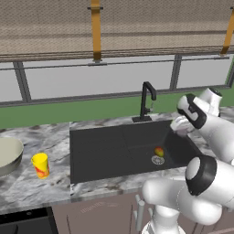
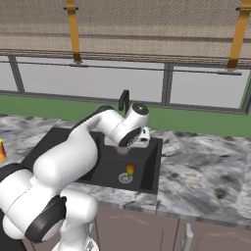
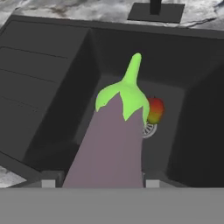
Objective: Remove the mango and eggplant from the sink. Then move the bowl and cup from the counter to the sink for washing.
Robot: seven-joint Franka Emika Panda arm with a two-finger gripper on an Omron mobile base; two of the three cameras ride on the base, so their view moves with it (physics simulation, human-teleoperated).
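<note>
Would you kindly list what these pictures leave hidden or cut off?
- Left base view: bowl cut by the left edge.
- Right base view: cup cut by the left edge; the arm hides much of the sink.
- Hand view: eggplant covers part of the mango and drain; the fingertips' contact is unseen.

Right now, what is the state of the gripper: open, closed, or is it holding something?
Gripper: closed on the eggplant, held above the sink; the mango lies by the drain.
</note>
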